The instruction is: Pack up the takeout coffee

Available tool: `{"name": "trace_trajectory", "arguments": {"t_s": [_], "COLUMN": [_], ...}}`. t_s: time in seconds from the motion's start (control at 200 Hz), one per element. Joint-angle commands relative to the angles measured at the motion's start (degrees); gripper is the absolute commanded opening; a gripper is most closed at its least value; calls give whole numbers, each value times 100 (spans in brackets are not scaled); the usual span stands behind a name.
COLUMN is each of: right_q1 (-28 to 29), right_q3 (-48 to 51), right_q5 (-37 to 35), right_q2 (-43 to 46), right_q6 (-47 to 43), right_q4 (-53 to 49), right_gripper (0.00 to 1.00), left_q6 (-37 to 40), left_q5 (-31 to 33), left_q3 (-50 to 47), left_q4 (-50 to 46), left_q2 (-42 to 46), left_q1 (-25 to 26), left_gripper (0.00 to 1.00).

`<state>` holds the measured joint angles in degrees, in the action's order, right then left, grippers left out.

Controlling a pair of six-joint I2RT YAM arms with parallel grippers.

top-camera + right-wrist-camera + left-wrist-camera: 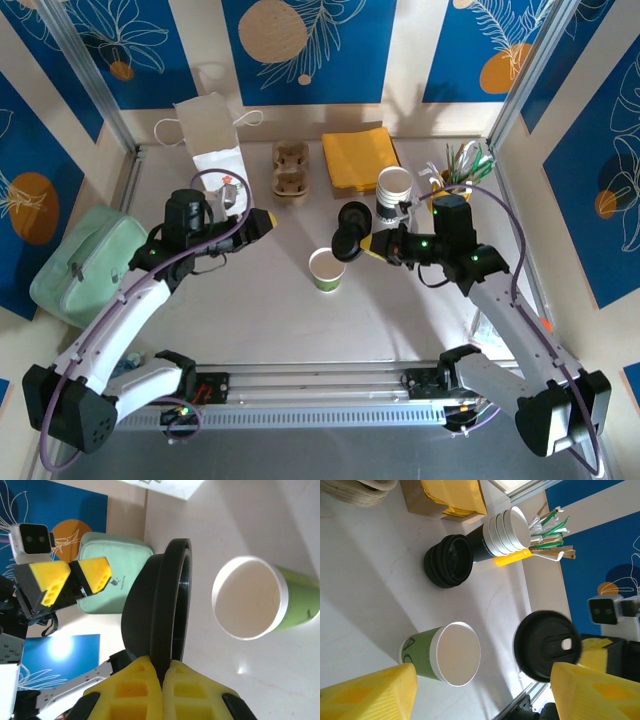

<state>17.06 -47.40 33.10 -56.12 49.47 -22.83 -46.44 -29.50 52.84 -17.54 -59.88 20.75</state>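
Lid (150,610) pinched edge-on in right gripper (162,677), just beside unlidded green paper cup (250,597), likely for capping. Left gripper (262,222) hovers wide, empty.

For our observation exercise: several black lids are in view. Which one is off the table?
The single black lid pinched in the right tool; the rest form a stack beside the white cups.

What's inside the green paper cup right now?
Nothing visible: the green paper cup stands open, its pale interior bare. The round black plastic lid is off it, pinched on edge in the right fingers, not covering the mouth.
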Motion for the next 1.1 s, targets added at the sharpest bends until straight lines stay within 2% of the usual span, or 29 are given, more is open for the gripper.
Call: {"name": "trace_trajectory", "arguments": {"t_s": [0.0, 0.205, 0.925, 1.095], "right_q1": [-22, 32, 254, 289], "right_q3": [286, 623, 912, 947], "right_q5": [472, 436, 163, 141], "right_q2": [-8, -287, -1023, -1142], "right_q6": [511, 691, 625, 552], "right_q4": [463, 939, 1370, 1453], "right_gripper": [0, 0, 0, 7], "left_q6": [-14, -56, -92, -85], "left_q5": [-47, -47, -89, -86], "left_q3": [-41, -112, -204, -212], "left_q4": [159, 189, 212, 221], "left_q2": [-15, -52, -15, -39], "left_q1": [-1, -1, -1, -1], "left_gripper": [71, 71, 71, 71]}}
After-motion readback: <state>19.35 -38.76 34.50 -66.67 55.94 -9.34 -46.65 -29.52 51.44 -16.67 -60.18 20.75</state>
